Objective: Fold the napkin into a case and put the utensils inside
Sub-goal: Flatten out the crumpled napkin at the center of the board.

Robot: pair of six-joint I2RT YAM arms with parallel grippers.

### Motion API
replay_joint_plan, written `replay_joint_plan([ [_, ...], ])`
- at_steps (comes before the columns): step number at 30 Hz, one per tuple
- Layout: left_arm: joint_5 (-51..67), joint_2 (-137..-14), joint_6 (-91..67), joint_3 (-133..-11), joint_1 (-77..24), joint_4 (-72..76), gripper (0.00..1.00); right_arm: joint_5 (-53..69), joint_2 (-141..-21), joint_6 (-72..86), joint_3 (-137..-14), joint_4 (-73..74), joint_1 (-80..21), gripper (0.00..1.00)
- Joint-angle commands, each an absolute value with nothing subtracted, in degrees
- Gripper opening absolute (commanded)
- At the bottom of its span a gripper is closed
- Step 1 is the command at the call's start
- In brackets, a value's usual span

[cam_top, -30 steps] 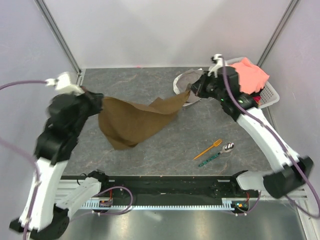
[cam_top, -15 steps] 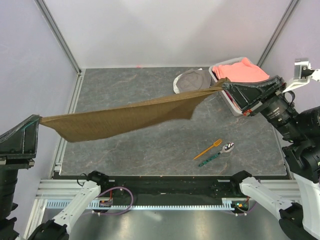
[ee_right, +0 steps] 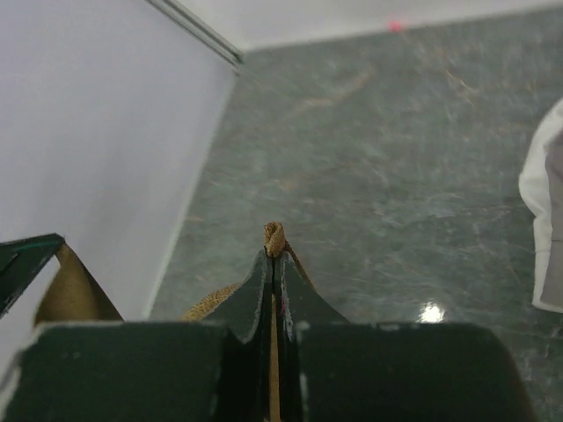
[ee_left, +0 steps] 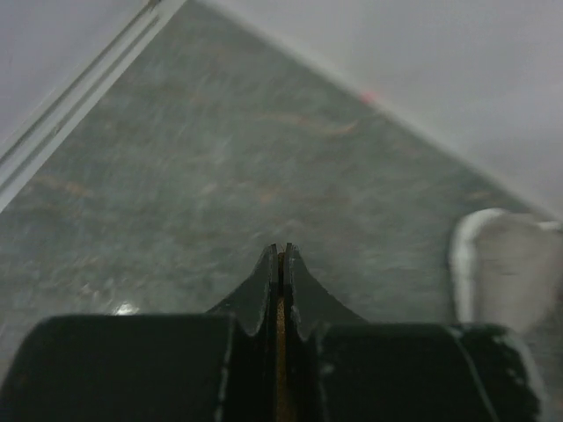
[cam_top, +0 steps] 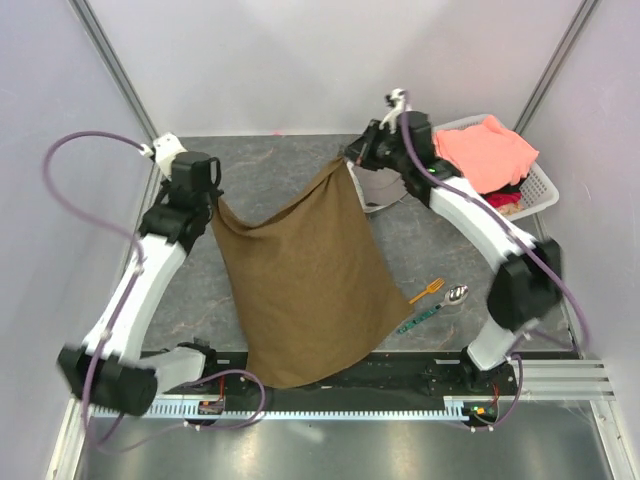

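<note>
**A:** L claw (cam_top: 212,200), what's it doing?
**B:** Clamped shut on one top corner of the napkin (cam_top: 300,290). Wrist cam shows a brown sliver between the tips. R claw (cam_top: 352,160) is the same, pinching the other corner w/ a nub of cloth poking past its tips.
**A:** So where's the cloth?
**B:** Hung between the two, sheet draping down toward the near edge. In top view the bottom hem overlaps the front rail (cam_top: 410,375).
**A:** Step?
**B:** Prob. spreading it flat before any fold. Keep corners level & taut, lower both together, hem down first, then lay the rest back w/o creases.
**A:** Hazards?
**B:** Orange fork (cam_top: 425,293) & green-patterned utensil (cam_top: 432,312) lie just right of the cloth edge; don't cover or sweep them. Grey hat (cam_top: 378,190) is just beside R claw; basket (cam_top: 545,190) w/ pink clothes (cam_top: 485,150) is at far right.
**A:** Surface?
**B:** Dark marbled bench (cam_top: 270,165), slight gloss. Pale walls (cam_top: 300,60) on three sides, metal posts (cam_top: 115,70) in the corners.
</note>
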State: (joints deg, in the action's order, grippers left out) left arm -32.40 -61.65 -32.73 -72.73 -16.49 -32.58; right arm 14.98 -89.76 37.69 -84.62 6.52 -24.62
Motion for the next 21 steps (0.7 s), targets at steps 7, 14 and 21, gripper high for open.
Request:
replay_joint_plan([
  [7, -32.9, -91.6, -39.7, -75.3, 4.6, -23.1, 0.02, 15.9, -131.8, 35.2, -115.5, -6.1, -26.1, 0.0],
  [14, -23.6, -109.0, -31.7, -89.7, 9.5, -19.3, 0.02, 13.5, -147.6, 38.3, -133.6, -11.5, -27.7, 0.3],
  [21, -23.6, -113.2, -31.6, -102.4, 10.6, -31.8, 0.62, 8.2, -145.2, 32.5, -137.9, -1.4, -28.6, 0.98],
])
